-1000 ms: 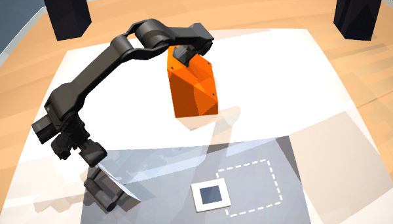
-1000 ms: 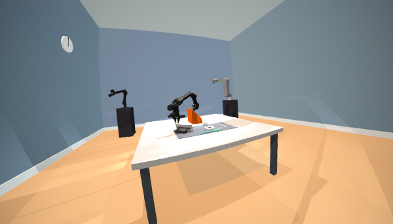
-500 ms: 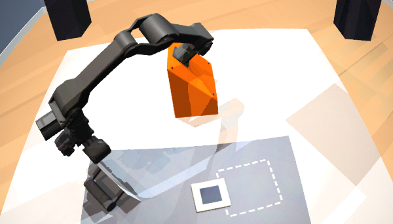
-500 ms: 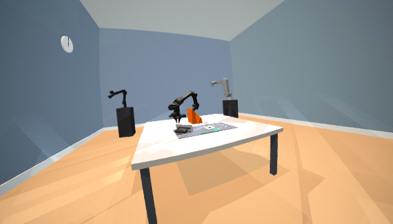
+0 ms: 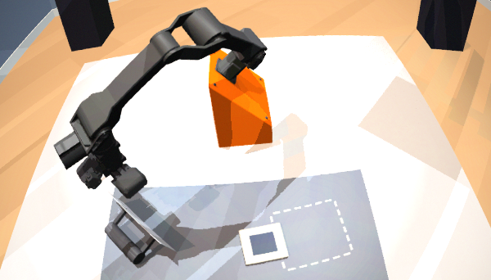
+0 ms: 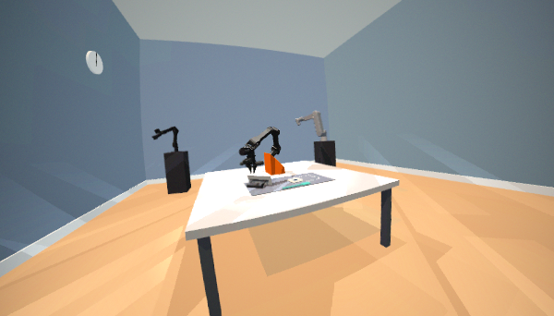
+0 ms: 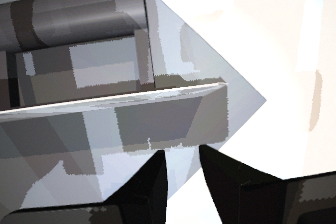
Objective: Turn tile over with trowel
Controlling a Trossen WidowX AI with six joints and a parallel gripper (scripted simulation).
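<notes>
The trowel lies on its side at the mat's left end, its pale blade [image 5: 144, 223] [image 6: 259, 178] tilted up and its dark round handle [image 5: 124, 242] [image 7: 85, 22] low on the far side of the blade from my gripper. My gripper [image 6: 252, 172] [image 7: 182, 154] is partly open and empty, just beside the blade's edge; in the top view the arm hides its fingertips. The white tile [image 5: 244, 247] [image 6: 295, 179] lies flat with its dark square mark up. It overlaps the left side of the dashed outline [image 5: 350, 252], mostly outside it.
The grey mat [image 5: 370, 222] lies on the white table [image 5: 348, 148] [image 6: 222, 209]. An orange wedge-shaped block [image 5: 241, 124] [image 6: 273, 166] stands behind the mat, under the arm's base. A teal strip [image 6: 295, 186] shows at the mat's front edge in the exterior view.
</notes>
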